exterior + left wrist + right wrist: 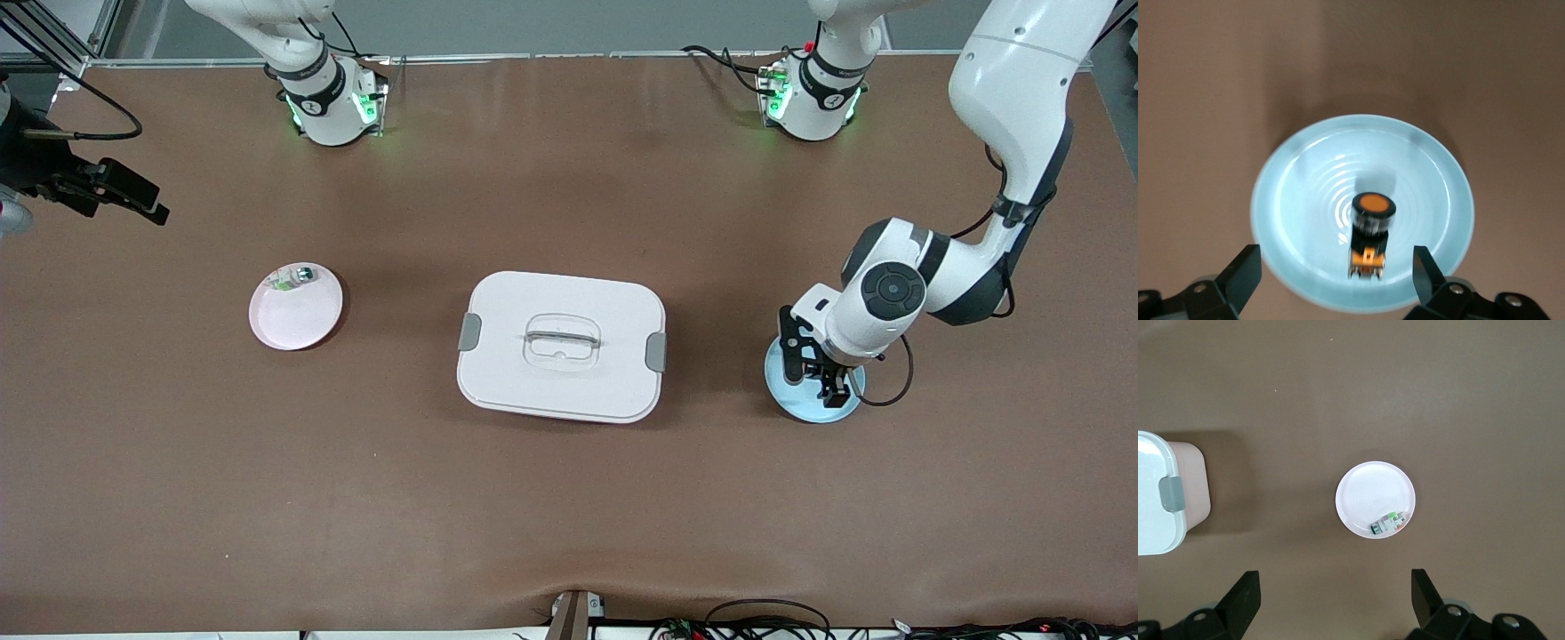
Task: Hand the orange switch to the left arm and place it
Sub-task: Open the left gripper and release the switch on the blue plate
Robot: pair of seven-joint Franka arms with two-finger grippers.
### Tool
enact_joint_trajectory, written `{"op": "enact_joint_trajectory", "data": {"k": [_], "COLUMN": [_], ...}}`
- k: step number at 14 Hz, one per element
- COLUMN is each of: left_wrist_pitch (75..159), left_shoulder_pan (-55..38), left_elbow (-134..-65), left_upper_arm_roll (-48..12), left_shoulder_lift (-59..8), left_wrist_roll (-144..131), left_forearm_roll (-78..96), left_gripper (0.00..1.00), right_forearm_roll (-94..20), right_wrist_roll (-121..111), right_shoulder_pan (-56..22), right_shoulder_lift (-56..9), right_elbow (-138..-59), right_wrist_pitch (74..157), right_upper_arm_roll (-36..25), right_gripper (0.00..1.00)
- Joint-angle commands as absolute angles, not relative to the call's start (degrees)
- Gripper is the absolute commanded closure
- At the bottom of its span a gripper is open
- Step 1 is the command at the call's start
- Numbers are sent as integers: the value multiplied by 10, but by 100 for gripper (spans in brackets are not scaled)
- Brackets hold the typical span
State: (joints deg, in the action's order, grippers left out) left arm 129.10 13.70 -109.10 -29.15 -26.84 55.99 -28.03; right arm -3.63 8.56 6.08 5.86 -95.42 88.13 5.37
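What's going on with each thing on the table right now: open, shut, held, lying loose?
Orange switch: free, on the blue plate.
Left gripper: open, over that plate.
Right gripper: open, holding nothing, waiting high over the table.
Box: lid on.
Pink plate: holds a small clear part.

Orange-faced black switch (1373,212), pale blue plate (1298,167), white box (562,347).

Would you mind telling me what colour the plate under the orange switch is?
The plate is pale blue; the left wrist view shows it best, with the switch on it.
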Motion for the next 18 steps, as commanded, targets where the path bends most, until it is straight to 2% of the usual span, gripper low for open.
{"op": "enact_joint_trajectory", "data": {"k": [1,9,13,17,18], "left_wrist_pitch": [1182,986,955,927,919], "left_shoulder_pan": [140,135,147,164,164], "left_elbow": [-1015,-835,-822,-822,-821], "left_upper_arm_roll": [-318,-329,-326,-326,-325], "left_shoulder_lift": [-249,-248,-196,-147,-136], "left_wrist_roll": [496,238,73,-60,-90], "left_forearm_roll": [-234,-165,-111,-84,-78], "left_gripper": [0,0,0,0,0], "right_forearm_roll": [-27,-27,-26,-27,-29], "right_wrist_roll": [87,89,89,88,88], "right_shoulder_pan": [71,69,62,-20,-17], "right_shoulder_lift": [41,18,16,13,12], "right_elbow": [-929,-908,-901,-898,-895], "right_wrist_pitch": [872,874,874,875,875], "right_upper_arm_roll": [64,63,62,-28,-29], "right_gripper": [0,0,0,0,0]}}
